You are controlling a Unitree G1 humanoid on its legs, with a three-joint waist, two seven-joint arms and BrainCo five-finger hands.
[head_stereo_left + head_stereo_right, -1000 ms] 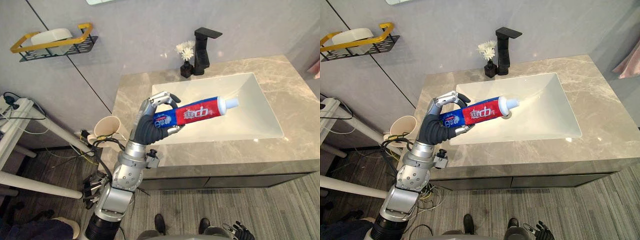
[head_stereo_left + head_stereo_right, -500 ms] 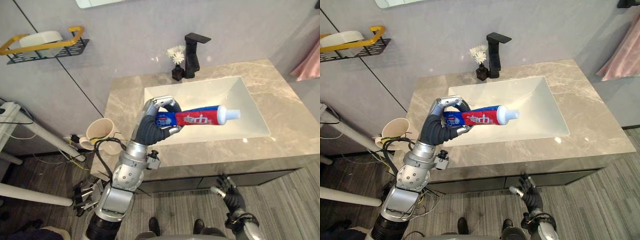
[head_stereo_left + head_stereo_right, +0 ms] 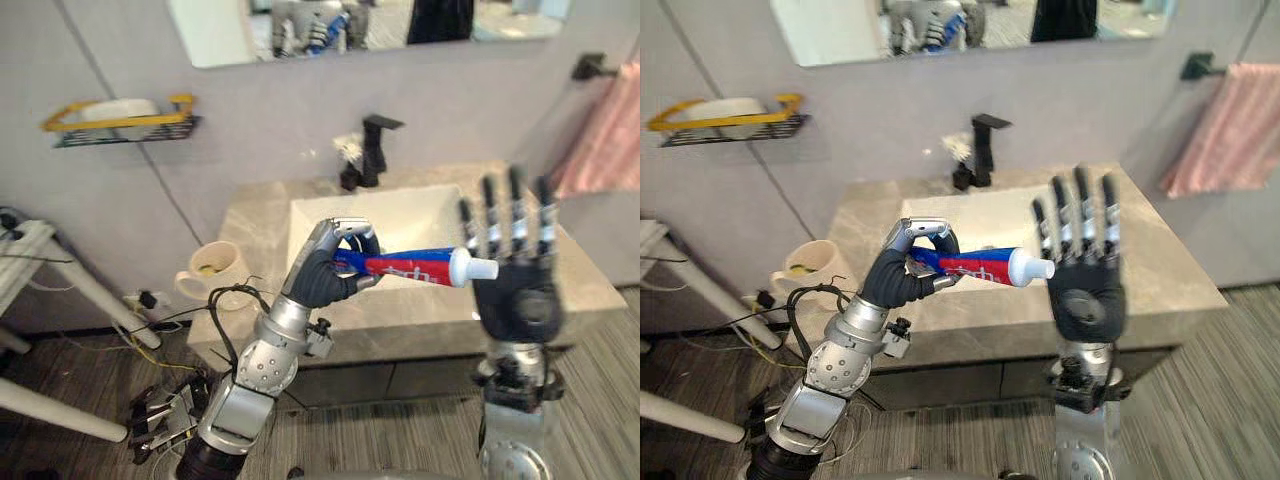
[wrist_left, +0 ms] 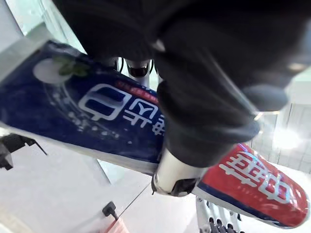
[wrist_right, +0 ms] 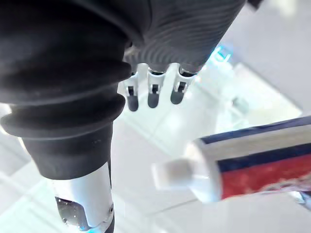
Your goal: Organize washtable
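While the left hand (image 3: pixel 335 270) was raised above the front edge of the surface (image 3: pixel 250 230), its fingers (image 3: pixel 345 228) and thumb were curled round the blue rear end of the toothpaste tube (image 3: pixel 420 268), clamping it. The tube lay nearly level in the air, clear of the surface, with its red middle section and white cap (image 3: pixel 483 268) pointing toward the robot's right. In the left wrist view, a dark-tipped finger crossed the tube (image 4: pixel 121 121) between the blue and red sections.

The right hand (image 3: pixel 515 300) stood upright beside the cap end, with its fingers (image 3: pixel 512 215) straight, apart and pointing up, holding nothing. The cap sat just in front of the base of those fingers. The right wrist view showed the cap (image 5: pixel 170 174) near the straight fingers (image 5: pixel 153 94), but contact could not be determined.

Behind both hands, a white basin (image 3: pixel 420 215) was set into the surface. A black faucet (image 3: pixel 372 150) stood at its rear edge, with a small dark vase of white flowers (image 3: pixel 349 165) just beside it. A cream mug (image 3: pixel 212 270) sat on the left end of the surface. A yellow-and-black wall rack (image 3: pixel 125 125) hung further left, and a pink towel (image 3: pixel 1230 130) hung on the right wall.
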